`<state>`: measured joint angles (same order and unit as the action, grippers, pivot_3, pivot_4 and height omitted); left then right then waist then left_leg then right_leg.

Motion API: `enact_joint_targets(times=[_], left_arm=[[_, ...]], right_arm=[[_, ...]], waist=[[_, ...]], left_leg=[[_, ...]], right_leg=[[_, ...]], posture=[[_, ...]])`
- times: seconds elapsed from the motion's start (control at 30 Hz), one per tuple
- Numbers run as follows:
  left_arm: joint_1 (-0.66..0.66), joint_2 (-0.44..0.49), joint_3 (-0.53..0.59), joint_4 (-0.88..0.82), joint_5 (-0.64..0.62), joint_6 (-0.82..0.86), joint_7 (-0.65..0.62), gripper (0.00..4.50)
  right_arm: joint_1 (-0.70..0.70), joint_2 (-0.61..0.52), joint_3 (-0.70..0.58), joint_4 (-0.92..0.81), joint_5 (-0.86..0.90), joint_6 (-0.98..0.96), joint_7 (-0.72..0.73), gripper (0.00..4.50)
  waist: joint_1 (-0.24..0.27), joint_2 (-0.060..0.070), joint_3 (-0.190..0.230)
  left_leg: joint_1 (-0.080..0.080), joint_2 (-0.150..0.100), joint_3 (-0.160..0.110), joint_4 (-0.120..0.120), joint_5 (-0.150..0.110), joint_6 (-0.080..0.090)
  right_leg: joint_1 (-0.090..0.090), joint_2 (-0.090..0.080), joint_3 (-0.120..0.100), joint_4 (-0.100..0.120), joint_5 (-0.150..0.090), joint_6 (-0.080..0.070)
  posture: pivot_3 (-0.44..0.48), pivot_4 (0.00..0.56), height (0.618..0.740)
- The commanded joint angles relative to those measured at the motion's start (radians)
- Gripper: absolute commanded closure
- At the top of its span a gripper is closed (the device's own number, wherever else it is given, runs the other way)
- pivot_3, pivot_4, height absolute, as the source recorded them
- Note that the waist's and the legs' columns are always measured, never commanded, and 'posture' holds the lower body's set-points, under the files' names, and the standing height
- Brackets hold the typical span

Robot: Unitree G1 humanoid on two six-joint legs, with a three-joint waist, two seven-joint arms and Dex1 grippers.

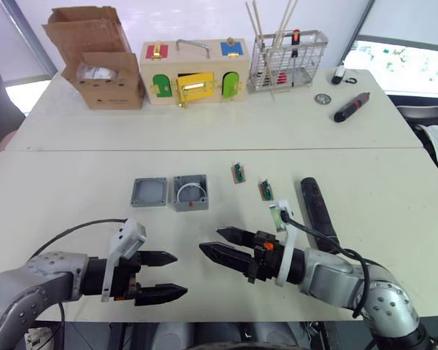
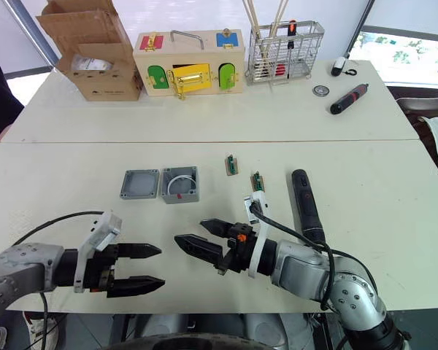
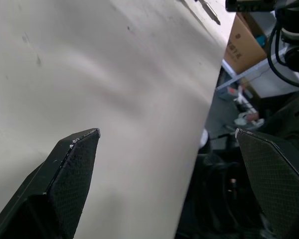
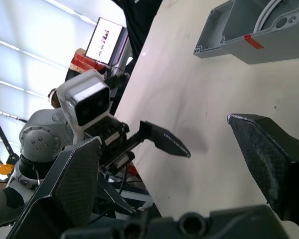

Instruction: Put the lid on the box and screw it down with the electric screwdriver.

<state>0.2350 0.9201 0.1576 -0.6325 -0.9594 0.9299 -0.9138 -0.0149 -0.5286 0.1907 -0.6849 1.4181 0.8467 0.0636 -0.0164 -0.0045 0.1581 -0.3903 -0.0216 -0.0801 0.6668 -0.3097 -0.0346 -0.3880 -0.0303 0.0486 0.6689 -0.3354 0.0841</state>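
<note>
The grey lid [image 1: 149, 192] lies flat at mid-table, with the grey box [image 1: 190, 192] beside it on its right. The box stands open, a white cable coiled inside and a red mark on its near side [image 4: 269, 45]. Right of both, the long black electric screwdriver [image 1: 318, 211] rests on the table beside my right forearm. My left gripper [image 1: 177, 275] is open and empty near the front edge, below the lid. Open and empty too, my right gripper [image 1: 209, 240] points left, in front of the box. The two grippers' fingertips are close to each other.
Along the back stand a brown cardboard carton [image 1: 102, 65], a wooden latch box [image 1: 192, 71] and a wire basket [image 1: 288, 58] with tools. A black-and-red pen screwdriver [image 1: 351, 106] lies back right. Small circuit boards [image 1: 238, 173] sit between the box and the electric screwdriver.
</note>
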Motion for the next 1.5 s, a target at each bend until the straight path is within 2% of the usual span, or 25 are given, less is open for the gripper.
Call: enact_joint_targets(times=[0.03, 0.5, 0.57, 0.73, 0.8, 0.93, 1.0, 1.1, 1.2, 1.3, 1.37, 1.5], left_arm=[[0.02, -0.004, 0.045, -0.03, -0.026, -0.011, 0.002, 0.0], [0.004, -0.016, 0.057, -0.02, -0.042, -0.011, 0.052, 0.0], [0.008, -0.01, 0.064, -0.018, -0.042, -0.012, 0.046, 0.0], [0.019, 0.029, 0.051, -0.029, 0.03, -0.012, 0.061, 0.0], [-0.029, 0.039, 0.065, -0.005, 0.038, -0.002, 0.084, 0.0], [-0.212, 0.075, 0.099, 0.049, -0.005, -0.004, 0.04, 0.0], [-0.337, 0.108, 0.048, 0.077, 0.043, -0.017, 0.019, 0.0], [-0.558, 0.167, -0.066, 0.115, 0.113, -0.043, -0.078, 0.0], [-0.718, 0.196, -0.241, 0.181, 0.311, -0.19, -0.206, 0.0], [-0.86, 0.148, -0.421, 0.301, 0.506, -0.342, -0.31, 0.0], [-0.923, 0.114, -0.5, 0.366, 0.586, -0.383, -0.36, 0.0], [-0.976, 0.06, -0.574, 0.437, 0.679, -0.422, -0.412, 0.0]], right_arm=[[-0.002, 0.001, -0.002, -0.016, 0.022, 0.006, 0.015, 0.02], [-0.017, -0.001, -0.011, 0.0, -0.011, 0.019, 0.047, 0.02], [-0.021, 0.009, -0.015, -0.017, -0.084, -0.022, 0.094, 0.02], [-0.031, 0.033, -0.011, -0.025, -0.127, -0.04, 0.117, 0.02], [-0.056, 0.012, -0.013, -0.022, -0.144, -0.013, 0.1, 0.02], [-0.143, -0.108, -0.103, -0.059, -0.082, 0.038, 0.092, 0.02], [-0.196, -0.157, -0.155, -0.072, -0.09, 0.03, 0.091, 0.02], [-0.275, -0.279, -0.21, -0.099, -0.05, 0.073, 0.131, 0.02], [-0.339, -0.429, -0.205, -0.129, -0.061, 0.145, 0.209, 0.02], [-0.372, -0.529, -0.157, -0.163, -0.145, 0.186, 0.291, 0.02], [-0.382, -0.545, -0.127, -0.172, -0.209, 0.189, 0.306, 0.02], [-0.358, -0.542, -0.087, -0.189, -0.343, 0.167, 0.325, 0.02]], waist=[[0.002, 0.0, 0.0], [0.002, 0.0, 0.0], [0.001, 0.0, 0.0], [0.0, 0.0, 0.0], [0.003, 0.0, 0.0], [0.01, 0.0, 0.0], [0.007, 0.0, 0.0], [0.002, 0.0, 0.0], [0.0, 0.0, 0.0], [0.0, 0.001, 0.0], [0.002, 0.0, 0.001], [0.001, 0.0, 0.001]], left_leg=[[0.0, 0.0, 0.0, 0.0, 0.0, 0.0], [0.0, 0.0, 0.0, 0.0, 0.0, 0.0], [0.0, 0.0, 0.0, 0.0, 0.0, 0.0], [0.0, 0.0, 0.0, 0.0, 0.0, 0.0], [0.0, 0.0, 0.0, 0.0, 0.0, 0.0], [0.0, -0.001, 0.0, 0.001, 0.001, -0.001], [0.0, -0.001, 0.0, 0.001, 0.001, -0.001], [-0.001, -0.001, 0.0, 0.0, 0.001, -0.001], [-0.001, -0.001, 0.0, -0.001, 0.0, -0.001], [-0.001, -0.001, 0.001, -0.001, 0.0, 0.0], [-0.002, -0.001, 0.001, -0.001, 0.0, 0.0], [-0.003, -0.001, 0.002, 0.001, 0.0, 0.0]], right_leg=[[0.0, 0.0, 0.0, 0.0, 0.0, 0.0], [0.0, 0.0, 0.0, 0.0, 0.0, 0.0], [0.0, 0.0, 0.0, 0.0, 0.0, 0.0], [0.0, 0.0, 0.0, 0.0, 0.0, 0.0], [0.0, 0.0, 0.0, 0.0, 0.0, 0.0], [0.001, -0.001, -0.001, 0.0, 0.0, 0.0], [0.001, -0.001, -0.001, 0.0, 0.0, 0.0], [-0.001, 0.0, -0.001, 0.001, 0.0, 0.0], [-0.002, 0.001, -0.001, 0.0, 0.0, 0.0], [-0.002, 0.001, 0.0, -0.001, 0.0, 0.0], [-0.002, 0.002, 0.0, 0.0, 0.0, 0.0], [-0.003, 0.002, 0.001, 0.001, 0.0, 0.0]], posture=[[0.0, 0.15, 0.74], [0.0, 0.15, 0.74], [0.0, 0.15, 0.74], [0.0, 0.15, 0.74], [0.0, 0.15, 0.74], [0.0, 0.15, 0.74], [0.0, 0.15, 0.74], [0.0, 0.15, 0.74], [0.0, 0.15, 0.74], [0.0, 0.15, 0.74], [0.0, 0.15, 0.74], [0.0, 0.15, 0.74]])
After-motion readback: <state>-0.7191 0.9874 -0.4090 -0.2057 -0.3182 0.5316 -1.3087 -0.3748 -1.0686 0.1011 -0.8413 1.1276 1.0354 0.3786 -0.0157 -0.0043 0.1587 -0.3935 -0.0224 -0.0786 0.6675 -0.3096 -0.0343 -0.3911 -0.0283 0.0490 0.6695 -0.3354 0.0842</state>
